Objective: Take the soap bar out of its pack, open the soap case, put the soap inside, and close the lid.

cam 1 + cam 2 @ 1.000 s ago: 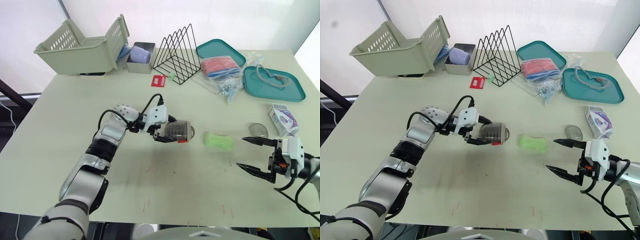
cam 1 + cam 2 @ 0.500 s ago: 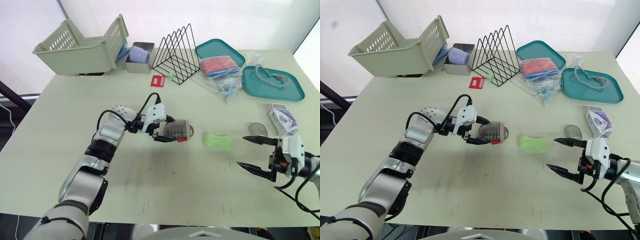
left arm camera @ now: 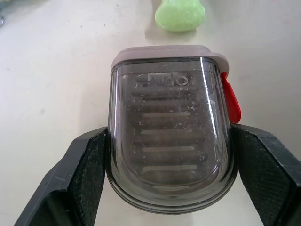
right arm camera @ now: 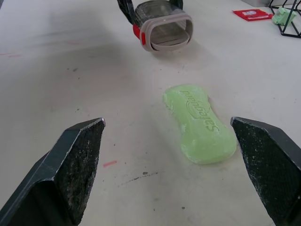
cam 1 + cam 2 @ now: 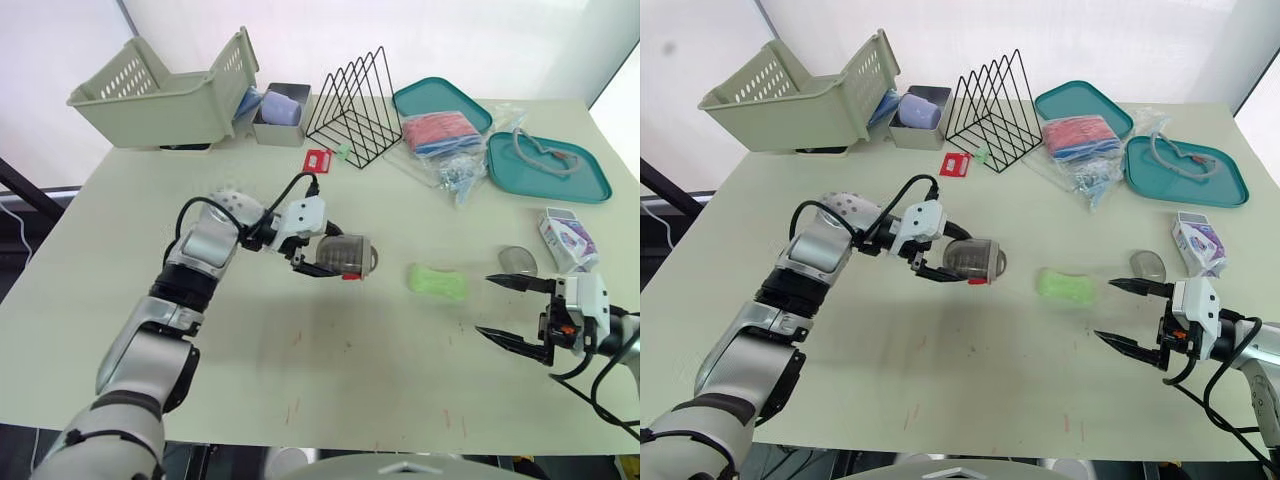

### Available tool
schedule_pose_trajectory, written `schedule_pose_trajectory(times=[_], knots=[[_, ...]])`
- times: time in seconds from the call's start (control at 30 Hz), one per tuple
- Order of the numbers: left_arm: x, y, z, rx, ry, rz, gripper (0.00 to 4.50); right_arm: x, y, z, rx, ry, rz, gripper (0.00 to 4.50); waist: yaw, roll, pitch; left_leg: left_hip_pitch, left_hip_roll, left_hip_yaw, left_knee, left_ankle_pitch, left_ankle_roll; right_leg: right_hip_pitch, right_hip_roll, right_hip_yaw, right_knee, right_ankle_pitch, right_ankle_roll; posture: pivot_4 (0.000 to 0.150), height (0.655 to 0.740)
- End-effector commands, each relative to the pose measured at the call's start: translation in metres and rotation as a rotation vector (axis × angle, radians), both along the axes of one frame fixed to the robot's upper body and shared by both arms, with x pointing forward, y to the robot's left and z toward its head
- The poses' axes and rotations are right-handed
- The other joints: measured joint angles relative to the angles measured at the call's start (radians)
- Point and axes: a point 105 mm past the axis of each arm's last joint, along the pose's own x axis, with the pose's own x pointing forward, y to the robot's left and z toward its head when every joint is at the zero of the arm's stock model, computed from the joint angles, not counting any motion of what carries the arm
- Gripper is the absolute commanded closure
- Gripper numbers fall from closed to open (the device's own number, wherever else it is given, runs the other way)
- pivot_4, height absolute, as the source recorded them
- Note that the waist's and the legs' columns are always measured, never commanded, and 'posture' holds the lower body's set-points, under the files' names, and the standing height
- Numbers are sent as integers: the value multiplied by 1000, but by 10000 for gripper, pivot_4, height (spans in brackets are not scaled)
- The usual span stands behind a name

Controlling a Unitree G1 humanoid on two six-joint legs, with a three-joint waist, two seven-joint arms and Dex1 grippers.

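Left pincer pinching the soap case over the tabletop.
Right pincer is spread wide near the bare green soap lying on the pale, scuffed tabletop; basket, wire rack and teal trays line the far edge.

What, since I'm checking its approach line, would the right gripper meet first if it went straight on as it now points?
Probably the green soap bar, lying ahead of the open right gripper, slightly off its midline. The soap case, held by the left gripper, is beyond.
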Motion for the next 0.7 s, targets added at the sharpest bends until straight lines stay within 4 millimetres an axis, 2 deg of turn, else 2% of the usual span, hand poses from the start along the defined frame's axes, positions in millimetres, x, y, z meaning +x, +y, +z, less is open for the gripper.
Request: schedule_pose_trajectory(times=[0.03, 0.2, 0.43, 0.7], knots=[[0, 0, 14, 99, -118, -84, 10033, 2, -2, 10, -8, -46, 5, 0, -1, 0, 0, 0, 0, 0, 0, 0, 0, 0, 0, 0, 0, 0, 0, 1500, 7400], [-8, -5, 26, 177, -92, -143, 10033, 2, -1, 10, -12, -45, 12, 0, -1, 0, 0, 0, 0, 0, 0, 0, 0, 0, 0, 0, 0, 0, 0, 1500, 7400], [-17, -17, 40, 203, 16, -123, 10033, 3, 3, 11, -13, -48, 17, 0, -1, 0, 0, -1, 0, 0, 0, 0, 0, 0, 0, 0, 0, 0, 0, 1500, 7400], [-15, -18, 36, 278, 20, -103, 10033, 3, 7, 12, -7, -50, 13, 0, -2, 0, 0, 0, 0, -1, 0, 0, 0, 0, 0, 0, 0, 0, 0, 1500, 7400]])
